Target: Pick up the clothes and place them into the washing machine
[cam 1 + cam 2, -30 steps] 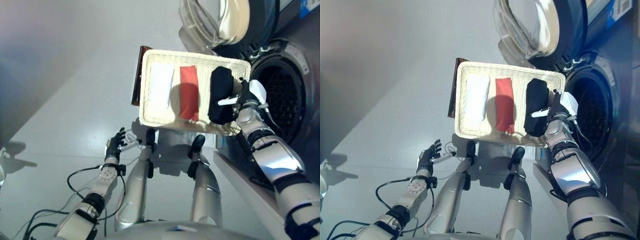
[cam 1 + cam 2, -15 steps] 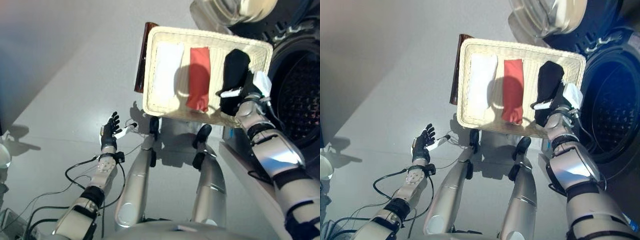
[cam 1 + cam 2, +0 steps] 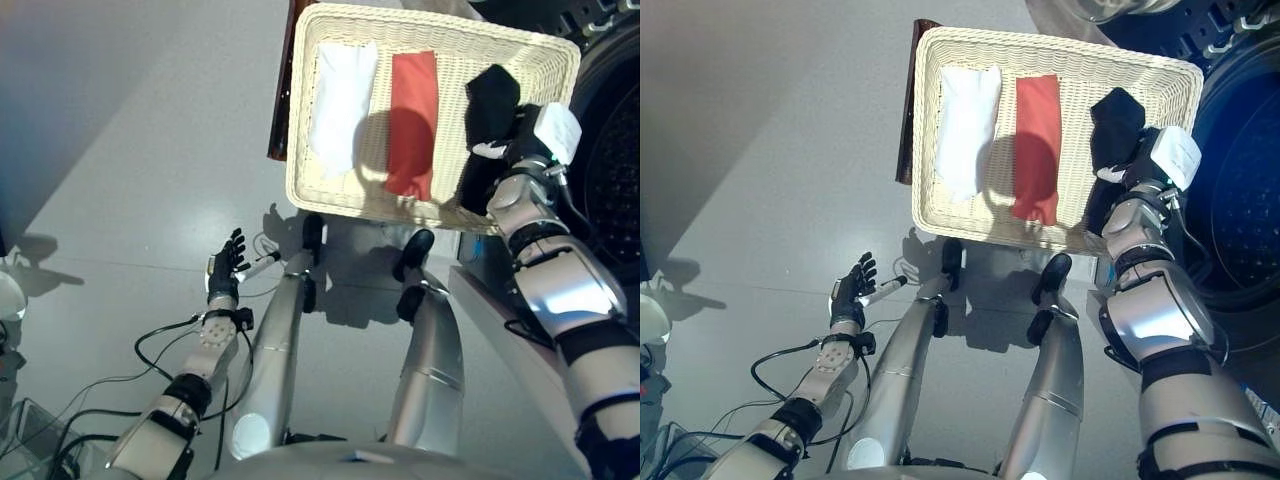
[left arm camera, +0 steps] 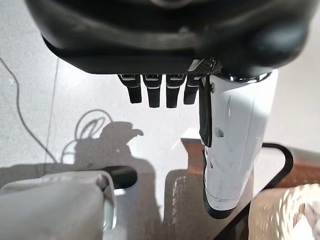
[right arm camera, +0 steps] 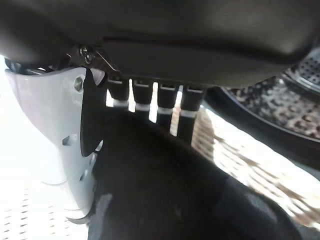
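Nearest the robot, the left hand [image 3: 226, 270] hangs low over the smooth grey floor [image 3: 120, 150] with its fingers straight and spread, holding nothing and well apart from the work. Farther out, a rectangular basket [image 3: 930, 215] of pale woven wicker holds 3 folded clothes in a row: a white cloth [image 3: 966, 128], a red cloth [image 3: 1037, 148] and a black cloth [image 3: 1116, 118]. The right hand [image 3: 1140, 160] is at the black cloth; its wrist view shows dark fingers [image 5: 149, 97] reaching down over soft, matt black fabric, with the white-covered thumb alongside, but whether they have closed on the cloth cannot be told. A thin dark brown board [image 3: 906, 110] stands against the basket's far-left side. Beyond the basket on the right lies the washing machine drum [image 3: 612, 150], round and perforated, its door open. Likely risks: a shallow pinch could let the limp cloth unfold and slip free during the lift, a trailing end could catch on the rough wicker rim and drag the light basket, or the cloth could snag on the drum's lip instead of dropping inside
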Available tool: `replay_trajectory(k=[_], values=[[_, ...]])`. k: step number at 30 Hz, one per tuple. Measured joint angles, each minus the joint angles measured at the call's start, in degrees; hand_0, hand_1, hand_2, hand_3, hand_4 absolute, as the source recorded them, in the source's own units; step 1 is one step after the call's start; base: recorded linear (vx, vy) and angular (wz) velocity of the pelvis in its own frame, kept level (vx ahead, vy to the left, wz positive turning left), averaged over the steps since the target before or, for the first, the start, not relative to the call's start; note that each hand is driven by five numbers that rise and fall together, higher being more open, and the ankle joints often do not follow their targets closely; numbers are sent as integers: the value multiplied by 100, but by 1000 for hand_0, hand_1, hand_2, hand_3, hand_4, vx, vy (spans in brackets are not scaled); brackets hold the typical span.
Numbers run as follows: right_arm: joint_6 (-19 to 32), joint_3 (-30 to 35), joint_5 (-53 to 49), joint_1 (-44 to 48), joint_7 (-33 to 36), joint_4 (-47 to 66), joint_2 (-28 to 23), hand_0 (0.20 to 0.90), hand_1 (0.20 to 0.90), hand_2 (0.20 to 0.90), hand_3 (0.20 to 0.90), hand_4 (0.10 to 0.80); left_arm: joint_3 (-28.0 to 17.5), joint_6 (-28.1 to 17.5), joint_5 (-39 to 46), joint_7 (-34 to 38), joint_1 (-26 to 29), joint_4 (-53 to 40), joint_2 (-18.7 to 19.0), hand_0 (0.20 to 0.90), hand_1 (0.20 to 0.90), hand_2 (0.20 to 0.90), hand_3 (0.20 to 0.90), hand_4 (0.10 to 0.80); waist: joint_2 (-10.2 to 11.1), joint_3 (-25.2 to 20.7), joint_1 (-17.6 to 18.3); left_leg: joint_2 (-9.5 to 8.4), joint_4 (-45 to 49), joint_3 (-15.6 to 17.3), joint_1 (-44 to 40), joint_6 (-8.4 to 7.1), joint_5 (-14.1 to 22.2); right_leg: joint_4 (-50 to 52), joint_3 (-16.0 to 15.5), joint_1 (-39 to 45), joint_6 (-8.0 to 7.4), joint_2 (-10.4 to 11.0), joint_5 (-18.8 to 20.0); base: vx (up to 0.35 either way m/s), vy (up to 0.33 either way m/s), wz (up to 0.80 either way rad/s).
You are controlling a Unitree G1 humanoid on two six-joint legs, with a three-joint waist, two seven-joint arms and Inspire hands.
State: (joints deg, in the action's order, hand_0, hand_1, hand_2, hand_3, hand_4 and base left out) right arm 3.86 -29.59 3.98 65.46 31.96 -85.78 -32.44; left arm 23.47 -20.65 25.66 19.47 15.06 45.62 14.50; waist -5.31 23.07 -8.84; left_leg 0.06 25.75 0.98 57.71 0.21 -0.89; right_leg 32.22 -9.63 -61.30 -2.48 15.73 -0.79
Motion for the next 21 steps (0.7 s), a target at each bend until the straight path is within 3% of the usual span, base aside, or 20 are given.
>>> replay_trajectory(k=[8, 12, 16, 21], values=[[2, 84, -110, -35, 27, 153, 21, 200, 200, 200, 200, 300, 13, 7, -1, -1, 19, 170, -6, 900, 900, 900, 900, 800, -14, -13, -4, 18, -96, 53, -75, 36, -19, -146, 95, 50, -28, -102, 135, 17, -14, -6], [-2, 116, -250, -377, -240, 168, 199, 200, 200, 200, 200, 300, 10, 32, -4, -20, 2, 566, -28, 900, 900, 900, 900, 800, -36, -17, -37, 21, -368, 93, -660, 44, -25, -453, 111, 614, -58, -162, 202, 29, -5, -13], [46, 630, -716, -741, -378, 210, 391, 200, 200, 200, 200, 300, -2, 31, -7, -39, -57, 669, -26, 900, 900, 900, 900, 800, -142, -99, -6, 8, -790, 175, -1193, 52, -98, -861, 126, 1098, -123, -172, 301, 14, 0, -9], [273, 1811, -2415, -1102, -680, 379, 450, 200, 200, 200, 200, 300, -30, 50, -9, -165, -145, 677, -29, 900, 900, 900, 900, 800, -200, -126, 10, -35, -1227, 284, -1758, 151, -255, -1399, 192, 1638, -230, -223, 597, 6, 21, -14]])
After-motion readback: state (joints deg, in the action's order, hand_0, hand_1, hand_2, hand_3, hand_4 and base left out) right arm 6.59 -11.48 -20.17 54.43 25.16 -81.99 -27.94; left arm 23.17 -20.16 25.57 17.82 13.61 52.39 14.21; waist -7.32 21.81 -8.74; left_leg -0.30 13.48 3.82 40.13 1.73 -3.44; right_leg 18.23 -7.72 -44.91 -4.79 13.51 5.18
